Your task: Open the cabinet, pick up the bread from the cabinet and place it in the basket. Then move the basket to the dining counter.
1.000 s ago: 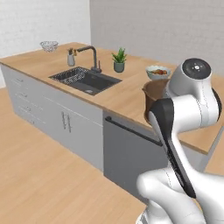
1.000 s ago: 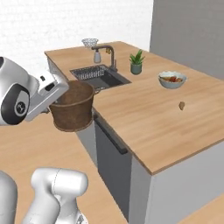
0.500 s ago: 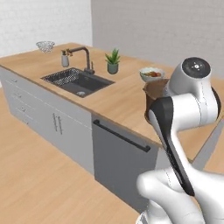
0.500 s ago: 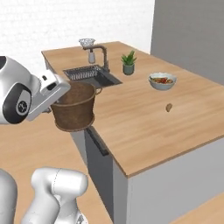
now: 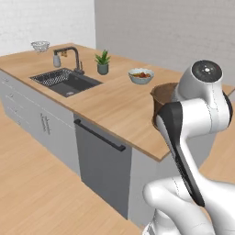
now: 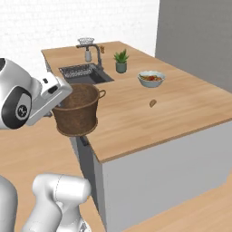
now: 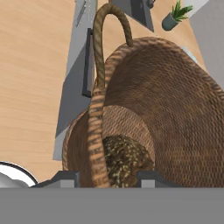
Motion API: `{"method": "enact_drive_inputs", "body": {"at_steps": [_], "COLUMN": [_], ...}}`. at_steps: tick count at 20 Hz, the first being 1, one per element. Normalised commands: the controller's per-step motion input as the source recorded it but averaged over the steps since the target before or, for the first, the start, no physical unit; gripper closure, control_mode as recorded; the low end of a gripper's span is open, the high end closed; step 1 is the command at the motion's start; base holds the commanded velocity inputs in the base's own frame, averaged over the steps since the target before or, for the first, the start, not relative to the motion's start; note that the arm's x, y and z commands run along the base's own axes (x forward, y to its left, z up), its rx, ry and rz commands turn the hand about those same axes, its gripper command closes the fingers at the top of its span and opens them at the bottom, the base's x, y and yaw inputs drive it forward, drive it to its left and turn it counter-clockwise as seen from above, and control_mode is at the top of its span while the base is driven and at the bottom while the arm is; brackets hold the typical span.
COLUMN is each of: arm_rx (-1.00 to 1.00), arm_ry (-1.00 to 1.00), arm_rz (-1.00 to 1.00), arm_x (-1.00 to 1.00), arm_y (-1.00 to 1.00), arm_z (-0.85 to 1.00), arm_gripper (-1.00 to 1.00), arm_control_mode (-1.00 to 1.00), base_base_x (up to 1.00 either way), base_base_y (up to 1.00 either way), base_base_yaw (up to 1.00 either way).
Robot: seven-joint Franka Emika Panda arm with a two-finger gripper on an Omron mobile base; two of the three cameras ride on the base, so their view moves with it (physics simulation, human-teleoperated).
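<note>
i'm carrying the basket (image 6: pixel 77 110) in the air, my gripper (image 7: pixel 105 177) pinching its rim wall, just off the dining counter (image 6: pixel 181 108) edge. the bread (image 7: pixel 124 159) sits inside at the bottom. what's left: set the basket down on the counter, at two o'clock of it in the right base view.

Dining counter (image 6: pixel 181 108): plant (image 6: pixel 120 61), food bowl (image 6: pixel 151 78), small brown object (image 6: pixel 152 103), possibly bread; wire bowl (image 5: pixel 40 45) far end.
</note>
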Motion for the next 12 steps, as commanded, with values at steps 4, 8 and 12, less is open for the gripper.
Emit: {"method": "enact_drive_inputs", "body": {"at_steps": [4,8,12], "arm_rx": [0.0,0.0,0.0], "arm_ry": [0.0,0.0,0.0], "arm_rz": [0.0,0.0,0.0], "arm_x": [0.0,0.0,0.0], "arm_y": [0.0,0.0,0.0], "arm_z": [0.0,0.0,0.0], "arm_gripper": [1.0,1.0,1.0], "arm_control_mode": [1.0,1.0,1.0], "base_base_x": [0.0,0.0,0.03], "base_base_y": [-1.0,-1.0,-0.95], "base_base_yaw": [0.24,0.28,0.35]}}
